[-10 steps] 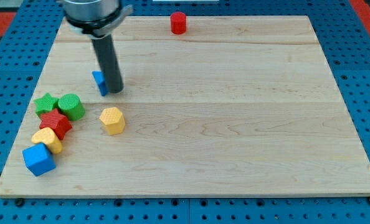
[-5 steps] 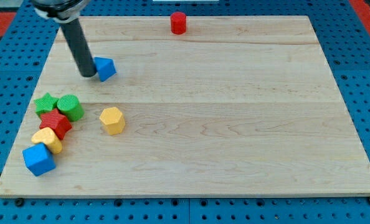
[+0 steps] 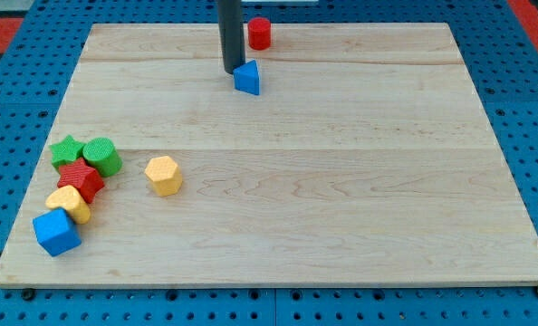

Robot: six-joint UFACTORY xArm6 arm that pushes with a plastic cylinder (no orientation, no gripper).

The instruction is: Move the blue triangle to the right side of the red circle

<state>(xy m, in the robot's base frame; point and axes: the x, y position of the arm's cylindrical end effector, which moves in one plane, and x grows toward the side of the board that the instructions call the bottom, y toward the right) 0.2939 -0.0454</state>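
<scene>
My tip (image 3: 232, 71) stands upright near the view's top, seemingly on the board

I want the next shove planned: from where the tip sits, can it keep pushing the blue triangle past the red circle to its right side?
Probably yes. My tip sits against the blue triangle's left edge, and the board right of the red circle lies bare.

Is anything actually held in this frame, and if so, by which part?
Nothing is held; the arm has only a rod. My tip sits against the blue triangle's left side, below-left of the red circle.
</scene>
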